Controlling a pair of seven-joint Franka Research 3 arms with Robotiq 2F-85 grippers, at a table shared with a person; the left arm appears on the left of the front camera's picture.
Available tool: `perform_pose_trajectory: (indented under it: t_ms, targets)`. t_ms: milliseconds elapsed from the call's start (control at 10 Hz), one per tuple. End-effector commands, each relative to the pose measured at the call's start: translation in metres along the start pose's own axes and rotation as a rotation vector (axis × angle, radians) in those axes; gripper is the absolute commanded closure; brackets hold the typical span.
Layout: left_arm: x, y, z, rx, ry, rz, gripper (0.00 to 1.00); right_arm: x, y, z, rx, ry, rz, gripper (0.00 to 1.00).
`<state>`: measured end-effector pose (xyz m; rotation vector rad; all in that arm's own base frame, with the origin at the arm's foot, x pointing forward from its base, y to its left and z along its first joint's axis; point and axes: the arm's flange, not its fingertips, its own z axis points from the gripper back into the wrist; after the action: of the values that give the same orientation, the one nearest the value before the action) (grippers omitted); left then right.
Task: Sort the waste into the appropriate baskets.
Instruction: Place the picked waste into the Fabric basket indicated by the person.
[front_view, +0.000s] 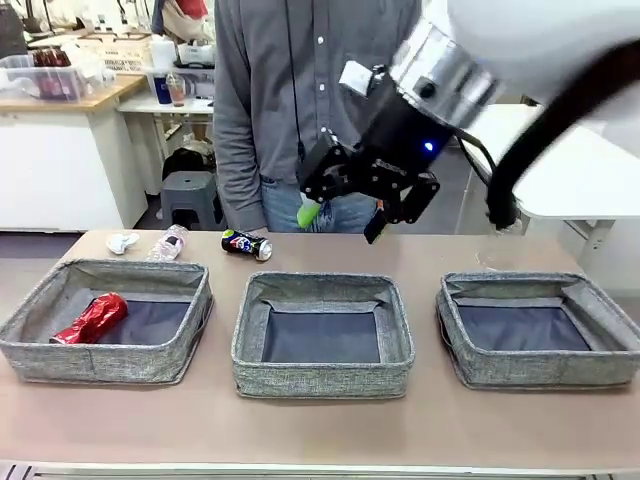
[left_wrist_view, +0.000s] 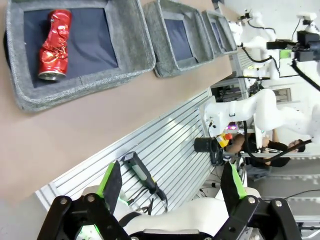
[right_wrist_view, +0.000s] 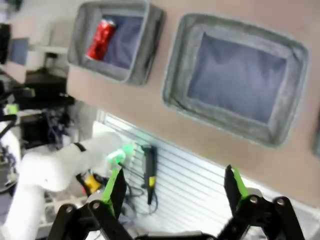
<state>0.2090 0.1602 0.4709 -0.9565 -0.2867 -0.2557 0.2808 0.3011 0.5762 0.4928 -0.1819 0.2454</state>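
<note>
One red can (front_view: 92, 318) in left basket (front_view: 100, 362); holds left gripper (left_wrist_view: 172, 182), right gripper (front_view: 342, 218) spread empty aloft, clear to reach dark can (front_view: 246, 244).

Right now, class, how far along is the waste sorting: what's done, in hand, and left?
Done: the red can lies in the left basket. In hand: nothing; the left gripper and right gripper hang open. Left: the paper ball, clear bottle and dark can lie on the table behind the baskets; the middle basket and right basket hold nothing.

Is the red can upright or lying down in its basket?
Lying down: the red can rests on its side, crumpled, on the dark floor of the left basket.
</note>
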Motion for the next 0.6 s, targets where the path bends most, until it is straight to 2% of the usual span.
perform_pose_trajectory:
  t_ms: [0,100,200,500]
  targets:
    - [0.001,-0.001,-0.001,-0.002,-0.014,0.011,0.00,0.002,-0.002,-0.019,0.093,0.035,-0.013,0.00]
    - [0.001,-0.001,-0.001,-0.002,-0.014,0.011,0.00,0.013,0.008,-0.024,0.058,0.082,-0.113,0.00]
    - [0.001,-0.001,-0.001,-0.002,-0.014,0.011,0.00,-0.005,-0.007,-0.008,0.038,-0.004,-0.009,0.00]
    - [0.000,0.000,0.000,0.001,0.000,0.000,0.00,-0.003,-0.006,-0.017,0.050,0.020,-0.036,0.00]
